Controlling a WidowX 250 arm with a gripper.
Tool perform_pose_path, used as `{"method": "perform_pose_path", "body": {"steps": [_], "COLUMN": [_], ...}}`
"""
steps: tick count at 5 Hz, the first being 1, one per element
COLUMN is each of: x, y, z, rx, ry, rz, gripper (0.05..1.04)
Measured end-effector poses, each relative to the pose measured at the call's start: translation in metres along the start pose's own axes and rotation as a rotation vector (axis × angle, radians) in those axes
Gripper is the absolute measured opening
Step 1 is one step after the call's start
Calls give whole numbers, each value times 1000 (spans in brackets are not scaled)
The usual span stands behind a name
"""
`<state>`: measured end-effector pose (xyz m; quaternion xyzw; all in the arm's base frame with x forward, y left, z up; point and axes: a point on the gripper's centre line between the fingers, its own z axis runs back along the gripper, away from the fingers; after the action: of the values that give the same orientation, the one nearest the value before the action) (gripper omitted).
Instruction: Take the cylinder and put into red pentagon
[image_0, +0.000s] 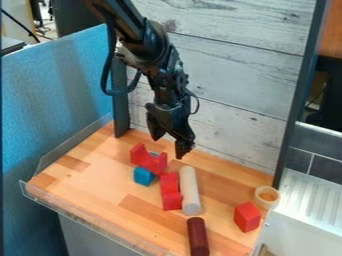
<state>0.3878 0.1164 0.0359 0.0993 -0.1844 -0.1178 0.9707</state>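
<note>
My tool (169, 148) hangs over the surface (100, 185) with its fingers apart, presumably ready to straddle something round. The pale cylinder (190, 190) lies alongside a red block (171, 191) that might check its rolling; the dark red cylinder (198, 237) lies farther from me. I'd confirm which is meant.

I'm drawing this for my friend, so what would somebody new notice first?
The black pincer, hanging open over the back of the wooden table. Next, bright red blocks near the middle, with a pale cylinder lying beside them. A blue panel stands at left.
</note>
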Motion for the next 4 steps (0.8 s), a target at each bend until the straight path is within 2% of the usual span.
{"method": "perform_pose_path", "body": {"steps": [1,3,4], "x": [-8,-20,-16], "y": [-6,-23,-27], "z": [-11,-12,0], "rx": [-19,-77,-79], "ry": [32,102,91], "rz": [3,75,103], "gripper": [1000,1000,1000]}}
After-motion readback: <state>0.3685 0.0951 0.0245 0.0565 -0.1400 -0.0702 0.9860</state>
